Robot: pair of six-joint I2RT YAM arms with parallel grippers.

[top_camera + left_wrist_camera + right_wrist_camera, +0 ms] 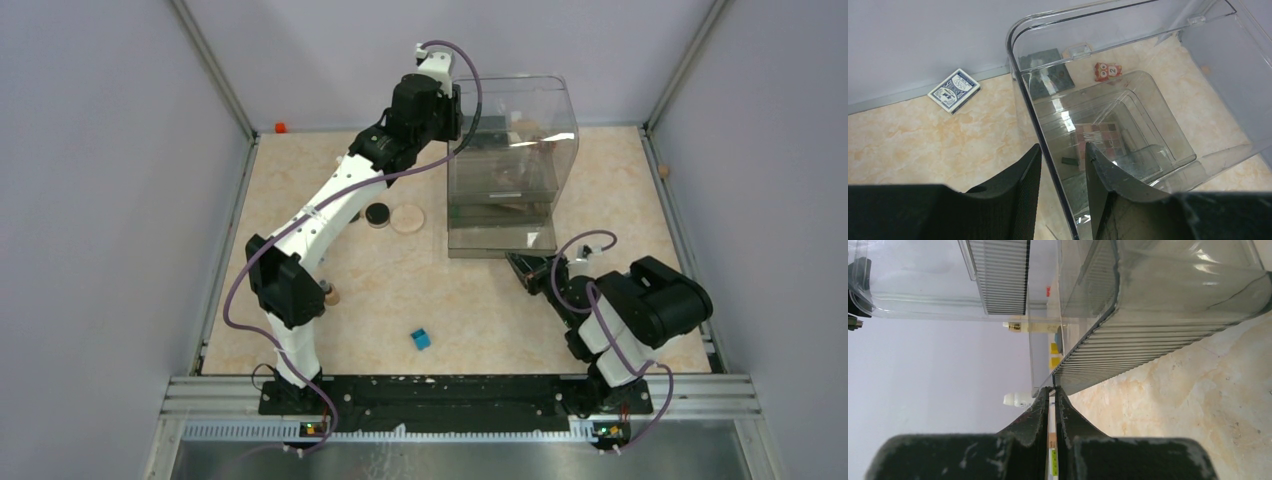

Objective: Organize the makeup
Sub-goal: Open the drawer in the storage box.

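The left fingers (1020, 187) stand partly open astride the left wall of the clear organizer (500, 238) at the far side of the worktop (480, 310). The wall runs between them, and I cannot tell if either touches it. Low inside lies the pinkish checkered palette (1100, 136). The right fingers (1040, 412) are closed to a slit, their tips at the organizer's near ribbed corner. The black round compact (377, 214) and beige round disc (407, 218) sit side by side just left of it.

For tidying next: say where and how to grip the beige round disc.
Best come straight down on the beige round disc; it lies flat. Pinch its rim at the near and far edges, since the black round compact crowds its left side.
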